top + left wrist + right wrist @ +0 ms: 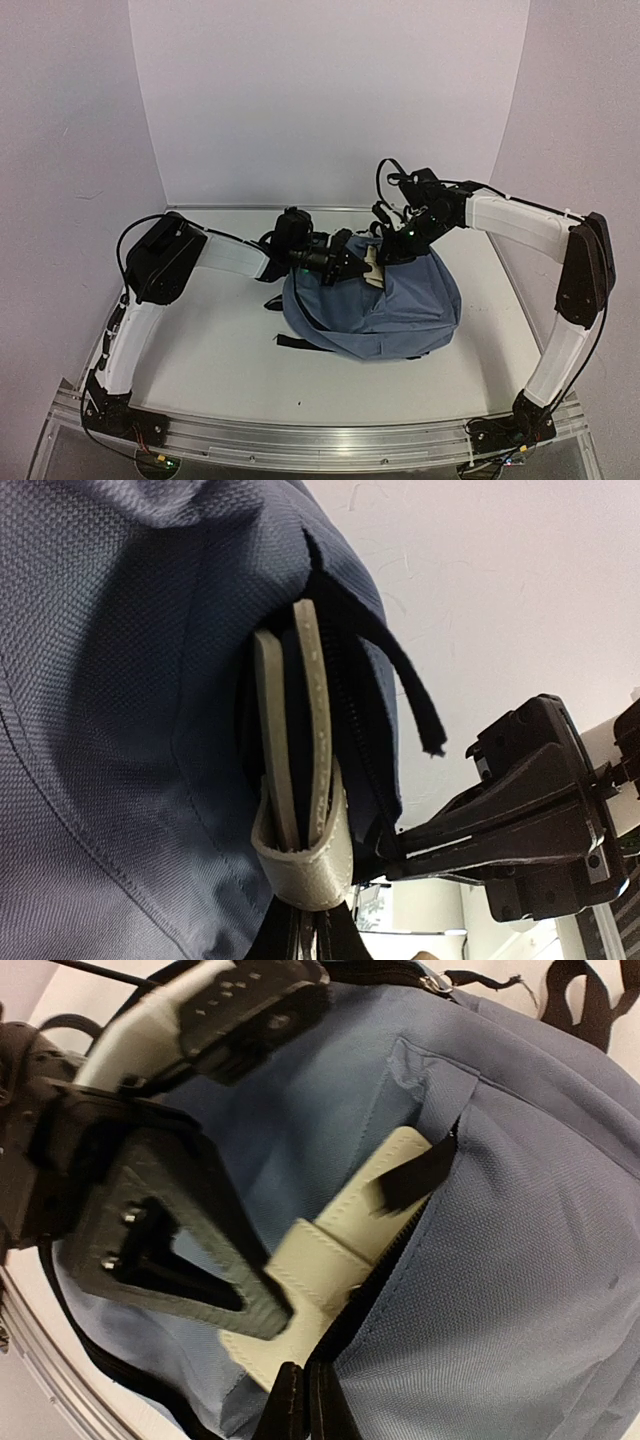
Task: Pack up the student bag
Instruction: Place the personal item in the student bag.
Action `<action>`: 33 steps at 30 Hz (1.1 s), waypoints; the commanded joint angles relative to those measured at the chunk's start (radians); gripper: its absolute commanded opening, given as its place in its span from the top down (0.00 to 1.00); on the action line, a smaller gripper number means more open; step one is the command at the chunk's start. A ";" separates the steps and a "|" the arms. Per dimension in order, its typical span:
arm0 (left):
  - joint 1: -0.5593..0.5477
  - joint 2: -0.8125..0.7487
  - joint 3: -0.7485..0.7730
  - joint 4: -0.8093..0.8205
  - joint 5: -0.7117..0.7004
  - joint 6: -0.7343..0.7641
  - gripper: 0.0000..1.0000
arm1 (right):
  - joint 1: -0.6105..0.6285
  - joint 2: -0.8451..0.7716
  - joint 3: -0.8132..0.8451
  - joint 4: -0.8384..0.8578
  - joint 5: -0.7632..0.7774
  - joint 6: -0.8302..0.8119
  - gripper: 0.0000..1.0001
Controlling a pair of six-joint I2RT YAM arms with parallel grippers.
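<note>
- The left gripper (pixel 354 262) clamps the cream flat case (pixel 345 1245), which sits half inside the student bag (pixel 405 310) pocket.
- The right gripper (pixel 303 1400) pinches the pocket's zipper edge.

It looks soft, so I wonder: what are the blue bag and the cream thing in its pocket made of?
The student bag looks like woven synthetic cloth, matte: a fine grid weave shows up close. The cream flat item seems leather or imitation, smooth, faintly shiny, with stitched edges.

- A robot lab's test booth.
- Plain white panels (pixel 330 100) close in a white desk (pixel 220 360).
- A left arm (pixel 150 300) and a right arm (pixel 560 300) are bolted to a metal rail (pixel 330 440) at its near edge.
</note>
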 commanded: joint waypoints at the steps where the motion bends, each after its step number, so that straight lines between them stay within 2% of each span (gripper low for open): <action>1: 0.027 -0.037 -0.030 0.213 -0.084 -0.070 1.00 | 0.028 -0.051 0.035 0.029 -0.192 0.016 1.00; 5: -0.008 -0.010 0.116 -0.019 -0.013 0.061 1.00 | 0.026 -0.043 0.042 0.036 -0.212 0.028 1.00; 8: -0.039 0.049 0.211 -0.071 0.032 0.066 1.00 | 0.019 -0.014 0.089 0.044 -0.227 0.027 1.00; 11: -0.050 0.072 0.253 -0.136 0.026 0.099 1.00 | 0.004 0.009 0.129 0.046 -0.238 0.024 1.00; 17: -0.089 0.131 0.389 -0.411 0.014 0.210 0.99 | -0.004 0.027 0.136 0.055 -0.287 0.033 1.00; 21: -0.088 0.069 0.337 -0.581 -0.052 0.304 0.89 | -0.008 0.014 0.085 0.059 -0.285 0.025 1.00; 27: -0.085 -0.084 0.274 -0.789 -0.209 0.416 0.61 | -0.037 -0.014 -0.061 0.079 -0.285 0.002 1.00; 30: -0.085 -0.141 0.273 -0.880 -0.270 0.452 0.55 | -0.044 -0.032 -0.106 0.102 -0.302 0.007 1.00; 33: -0.086 -0.187 0.259 -0.953 -0.319 0.487 0.54 | -0.048 -0.051 -0.162 0.139 -0.312 0.034 1.00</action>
